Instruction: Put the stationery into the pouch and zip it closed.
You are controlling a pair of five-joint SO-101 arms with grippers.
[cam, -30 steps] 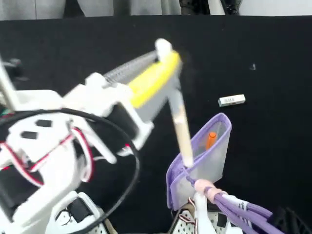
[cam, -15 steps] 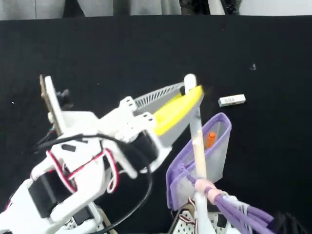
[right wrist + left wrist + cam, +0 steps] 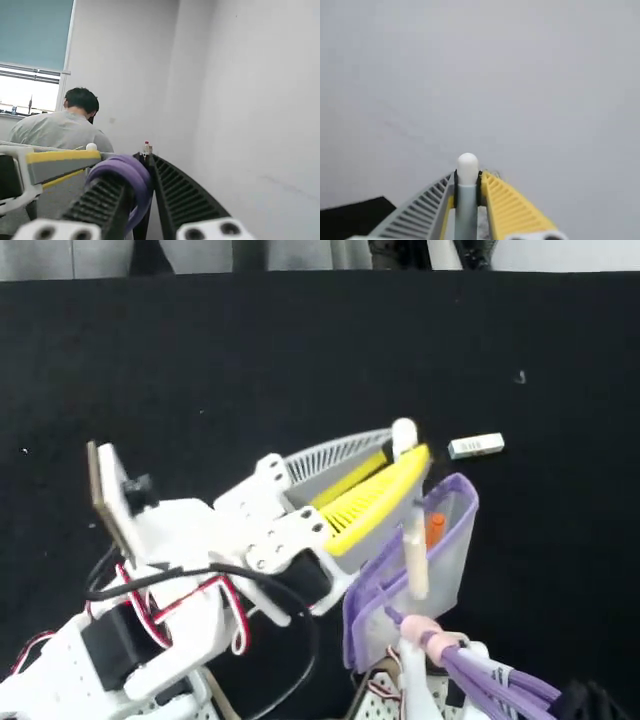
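Left claw: the left claw point(image 3: 408, 448) is clenching a pen point(image 3: 414, 545) just below its white cap, grey finger on one side and yellow finger on the other; in the left wrist view the two fingers point(image 3: 502, 200) are pressing against the barrel with the cap point(image 3: 467, 166) poking out past them.
Pen axis: in the high view the pen's long axis is running almost straight from 12 o'clock to 6 o'clock, with the cap pointing to 12 and the beige barrel pointing down to 6.
Pen's lower end: it is overlapping the open mouth of the pouch point(image 3: 440, 580); I cannot tell whether the tip is inside.
Right claw: the right claw point(image 3: 145, 160) is gripping the purple cord loop of the pouch point(image 3: 122, 175) between its black ribbed fingers.
Pouch: it is standing at about 5 o'clock on the black table point(image 3: 250, 360), mouth opening toward 12.
Orange marker: an orange marker point(image 3: 434, 528) is sitting in the pouch, showing through the clear wall, its axis running roughly 12 to 6.
Eraser: a white eraser point(image 3: 475, 446) is lying on the table at 1 o'clock from the pouch, apart from it, its long side running 9 to 3.
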